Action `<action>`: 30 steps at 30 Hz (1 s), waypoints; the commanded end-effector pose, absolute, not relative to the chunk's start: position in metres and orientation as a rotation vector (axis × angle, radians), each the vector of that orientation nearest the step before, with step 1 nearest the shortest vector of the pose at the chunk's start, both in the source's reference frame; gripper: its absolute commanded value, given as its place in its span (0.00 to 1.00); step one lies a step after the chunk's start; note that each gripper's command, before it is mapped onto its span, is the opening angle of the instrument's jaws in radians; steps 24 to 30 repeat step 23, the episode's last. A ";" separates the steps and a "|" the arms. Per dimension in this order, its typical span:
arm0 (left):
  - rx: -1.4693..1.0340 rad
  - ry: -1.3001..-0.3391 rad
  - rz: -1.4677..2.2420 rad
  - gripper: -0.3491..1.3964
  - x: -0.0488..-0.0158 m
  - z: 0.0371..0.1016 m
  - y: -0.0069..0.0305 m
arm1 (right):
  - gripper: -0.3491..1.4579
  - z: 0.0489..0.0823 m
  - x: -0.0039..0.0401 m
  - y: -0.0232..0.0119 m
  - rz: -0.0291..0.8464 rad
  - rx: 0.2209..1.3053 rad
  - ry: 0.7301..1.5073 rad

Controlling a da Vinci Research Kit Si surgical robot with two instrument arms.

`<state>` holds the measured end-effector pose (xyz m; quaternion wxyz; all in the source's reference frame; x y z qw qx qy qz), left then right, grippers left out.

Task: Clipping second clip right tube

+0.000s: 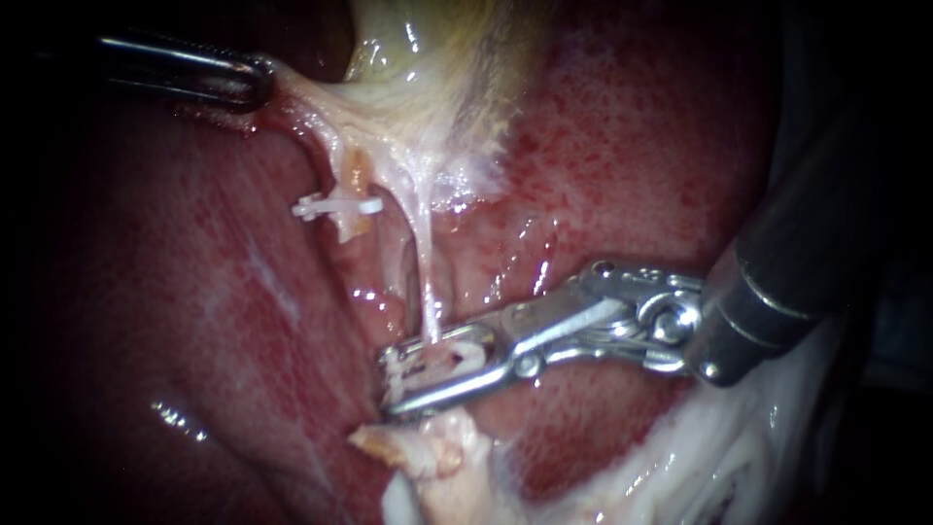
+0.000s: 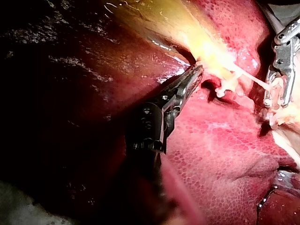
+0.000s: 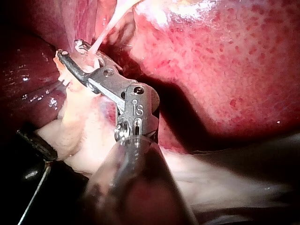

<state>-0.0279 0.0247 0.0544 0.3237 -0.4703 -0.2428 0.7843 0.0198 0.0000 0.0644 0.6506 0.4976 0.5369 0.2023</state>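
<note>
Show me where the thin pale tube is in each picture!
Endoscope view: the thin pale tube runs down the middle into the right instrument, whose jaws hold a clip.
Left wrist view: the tube stretches ahead of the left instrument, toward the right instrument.
Right wrist view: the tube rises from between the jaws.
Shared landmark: the right instrument.

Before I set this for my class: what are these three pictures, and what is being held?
A surgical robot's two slender instruments work on a pig's liver and gallbladder. One picture is from the endoscope, close up; the other two are from cameras on each instrument's arm. The left instrument has its jaws shut on pale tissue next to the gallbladder. One clip sits on a tube. The right instrument holds a second clip in its jaws around a thin tube.
</note>
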 end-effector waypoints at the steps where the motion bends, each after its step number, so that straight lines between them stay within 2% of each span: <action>1: -1.234 -0.637 2.058 0.00 -0.0279 0.0544 0.0247 | 0.02 0.0643 0.0197 -0.0001 0.450 1.139 1.218; 5: -1.234 -0.637 2.058 0.00 -0.0279 0.0544 0.0247 | 0.00 0.0641 0.0196 -0.0001 0.456 1.202 1.190; 21: -1.234 -0.638 2.058 0.00 -0.0278 0.0545 0.0248 | 0.00 0.0640 0.0196 -0.0001 0.448 1.201 1.192; 22: -1.234 -0.638 2.058 0.00 -0.0278 0.0545 0.0248 | 0.02 0.0640 0.0196 0.0000 0.420 1.170 1.212; 23: -1.234 -0.638 2.058 0.00 -0.0278 0.0545 0.0248 | 0.15 0.0640 0.0195 0.0001 0.426 1.131 1.227; 30: -1.234 -0.638 2.058 0.00 -0.0278 0.0545 0.0248 | 0.15 0.0640 0.0195 0.0001 0.426 1.131 1.227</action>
